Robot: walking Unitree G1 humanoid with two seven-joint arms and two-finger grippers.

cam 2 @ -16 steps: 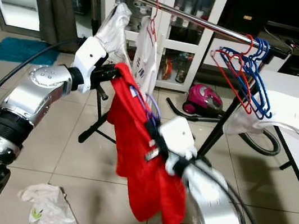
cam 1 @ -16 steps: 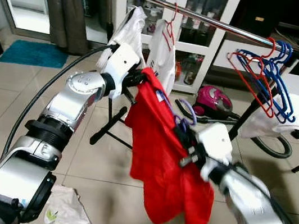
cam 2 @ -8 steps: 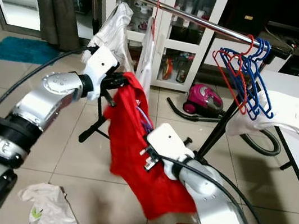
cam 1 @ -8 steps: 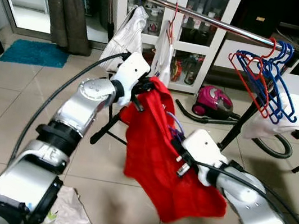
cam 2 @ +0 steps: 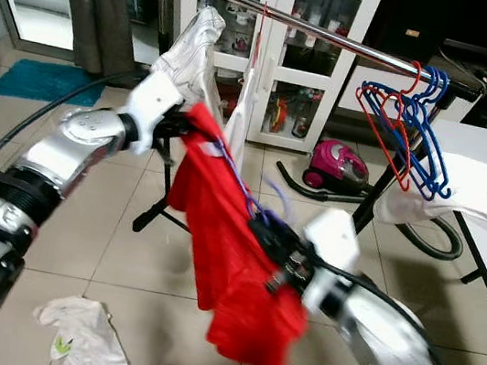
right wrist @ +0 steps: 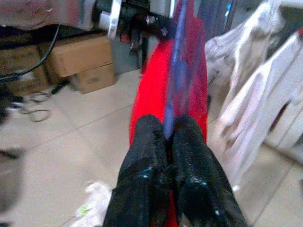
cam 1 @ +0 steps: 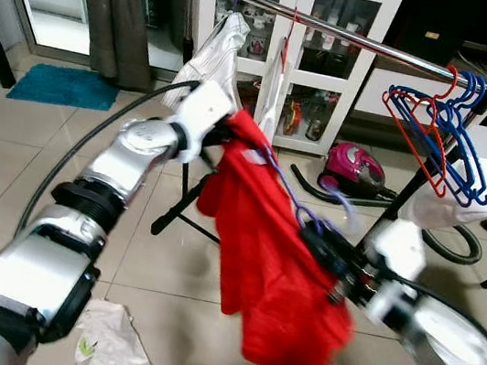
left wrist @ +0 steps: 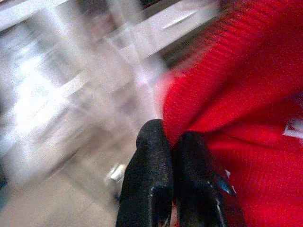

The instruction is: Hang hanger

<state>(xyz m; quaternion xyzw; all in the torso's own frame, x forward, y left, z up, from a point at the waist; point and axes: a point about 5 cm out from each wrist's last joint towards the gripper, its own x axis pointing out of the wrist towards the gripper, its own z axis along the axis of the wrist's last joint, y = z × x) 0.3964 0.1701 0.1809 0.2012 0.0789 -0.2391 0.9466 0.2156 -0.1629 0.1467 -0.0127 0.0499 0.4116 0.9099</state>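
The red shirt (cam 1: pixel 271 270) hangs on a purple hanger (cam 1: pixel 292 195), held up in front of the steel clothes rail (cam 1: pixel 359 40) — below it, not yet hooked on. The left gripper (left wrist: pixel 173 156) has its fingers pinched together on the shirt's shoulder; the right gripper (right wrist: pixel 169 142) is clamped on the hanger's purple wire.

Red garment (cam 1: pixel 271 270) on purple hanger (cam 1: pixel 290 190) stretched between left gripper (cam 1: pixel 227 130) and right gripper (cam 1: pixel 319 244); clothes rail (cam 1: pixel 341 33) beyond both.
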